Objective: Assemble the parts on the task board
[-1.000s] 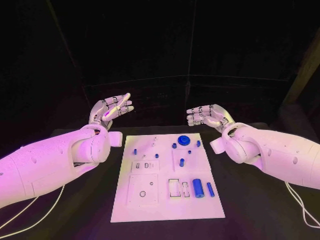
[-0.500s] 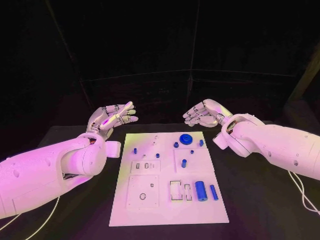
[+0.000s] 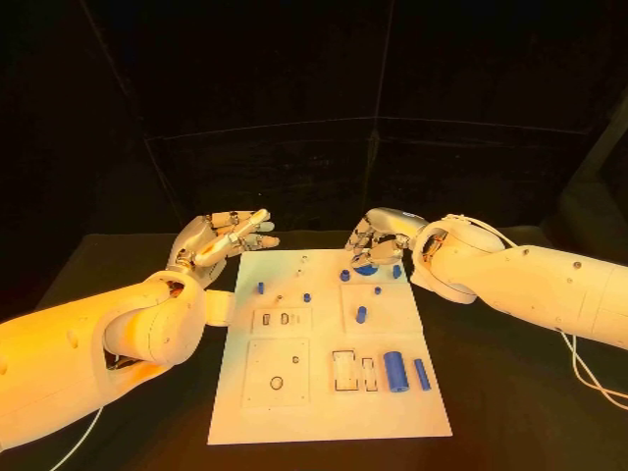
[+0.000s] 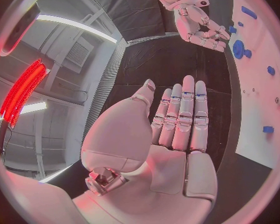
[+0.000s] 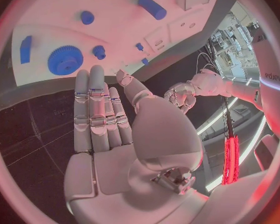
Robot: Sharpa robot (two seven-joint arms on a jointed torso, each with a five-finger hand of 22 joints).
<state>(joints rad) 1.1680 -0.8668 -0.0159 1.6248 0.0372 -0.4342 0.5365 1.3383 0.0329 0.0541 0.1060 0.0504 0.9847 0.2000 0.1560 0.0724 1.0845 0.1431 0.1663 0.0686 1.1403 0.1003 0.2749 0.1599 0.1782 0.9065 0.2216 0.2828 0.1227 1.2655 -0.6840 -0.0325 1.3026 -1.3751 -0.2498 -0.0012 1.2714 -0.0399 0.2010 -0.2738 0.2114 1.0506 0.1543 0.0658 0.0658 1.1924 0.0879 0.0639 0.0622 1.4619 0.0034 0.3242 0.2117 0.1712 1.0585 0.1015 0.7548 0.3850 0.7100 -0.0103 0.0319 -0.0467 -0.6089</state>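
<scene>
Right hand (image 3: 375, 241) empty, fingers loosely spread, hovering above blue gear (image 5: 65, 59) at task board (image 3: 329, 412) twelve o'clock edge. Left hand (image 3: 227, 236) open, empty, ten o'clock. Advice: descend straight, pinch gear rim evenly.

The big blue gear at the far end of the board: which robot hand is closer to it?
Right. The right hand hovers just over the blue gear; the left hand is off the task board's far left corner.

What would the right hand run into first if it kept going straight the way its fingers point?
Probably the round blue toothed gear at the far end of the white task board: the right hand has its fingertips aimed just short of it, though depth is unclear.
</scene>
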